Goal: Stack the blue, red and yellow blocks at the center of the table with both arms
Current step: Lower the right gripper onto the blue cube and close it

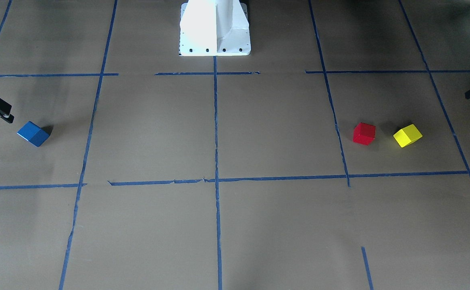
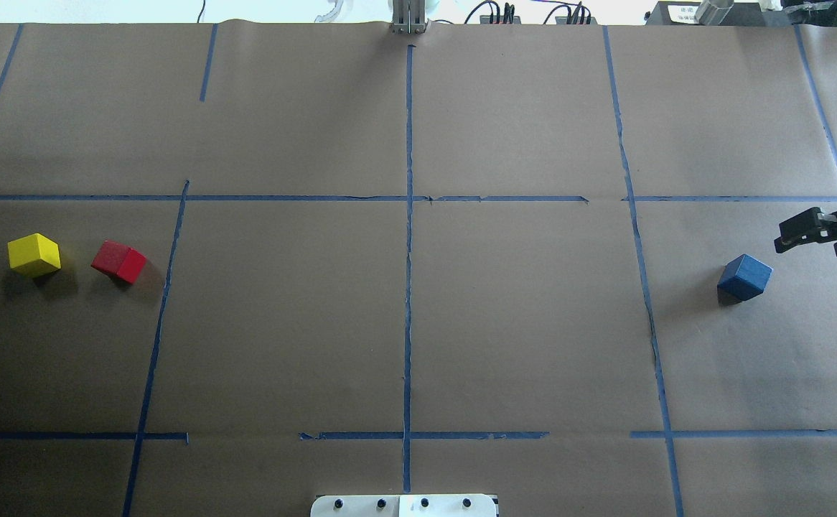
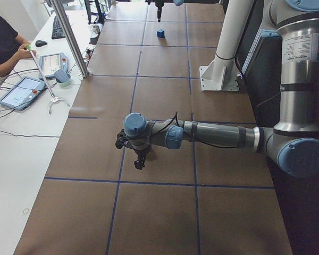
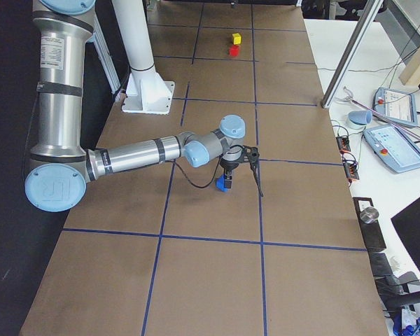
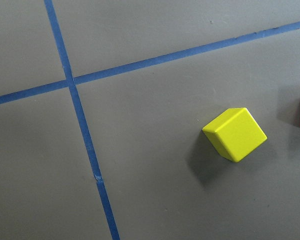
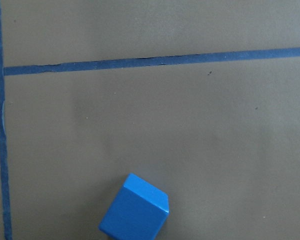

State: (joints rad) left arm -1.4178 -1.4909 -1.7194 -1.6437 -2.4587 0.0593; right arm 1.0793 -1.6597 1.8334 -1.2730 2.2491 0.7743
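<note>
Overhead exterior: blue block point(image 2: 744, 277) sits on the table point(image 2: 418, 323) at the right, just beside my right hand point(image 2: 813, 240), whose fingers are spread and empty. Red block point(image 2: 118, 261) and yellow block point(image 2: 34, 254) lie near each other at the left, apart, yellow outermost. Left hand point(image 3: 130, 155) hovers near them, fingers spread, holding nothing.

Blue tape lines point(image 1: 216, 121) gridded the brown surface point(image 1: 283, 225). Just beside the surface rose a metal post point(image 3: 72, 37). Farther from the surface lay a tablet point(image 3: 21, 91) and a keyboard point(image 3: 58, 26), where a black-shirted operator point(image 3: 2, 45) sat.
</note>
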